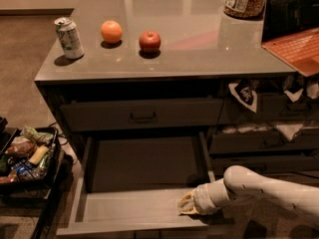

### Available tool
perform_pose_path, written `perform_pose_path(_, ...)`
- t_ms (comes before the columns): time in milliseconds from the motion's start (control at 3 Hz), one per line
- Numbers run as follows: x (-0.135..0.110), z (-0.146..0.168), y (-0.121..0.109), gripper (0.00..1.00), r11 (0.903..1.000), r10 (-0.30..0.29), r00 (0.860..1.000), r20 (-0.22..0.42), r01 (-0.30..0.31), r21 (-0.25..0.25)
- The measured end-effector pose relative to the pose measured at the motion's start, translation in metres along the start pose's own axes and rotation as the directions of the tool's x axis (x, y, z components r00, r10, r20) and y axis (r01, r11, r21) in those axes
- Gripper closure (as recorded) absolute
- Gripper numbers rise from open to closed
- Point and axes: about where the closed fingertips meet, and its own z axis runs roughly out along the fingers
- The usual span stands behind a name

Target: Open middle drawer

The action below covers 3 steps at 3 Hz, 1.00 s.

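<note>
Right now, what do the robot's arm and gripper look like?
The arm is smooth, off-white and tubular, with a rounded elbow and a paler wrist cuff. The gripper, at the front right of the open middle drawer, looks yellowish-tan. No cables show.

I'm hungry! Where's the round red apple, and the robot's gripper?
round red apple (149, 41): camera view, its front skin.
gripper (185, 204): camera view, pale tip, inside the dark grey middle drawer (144, 164), front right.
</note>
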Motion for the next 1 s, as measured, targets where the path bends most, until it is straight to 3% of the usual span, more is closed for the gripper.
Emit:
perform_pose_path(333,-0.003,0.001,0.020,1.00,0.9986,0.015,1.000,0.003,-0.015,-0.050)
perform_pose_path(1000,-0.016,-0.009,0.053,1.00,0.9944,0.026,1.000,0.014,-0.024,-0.103)
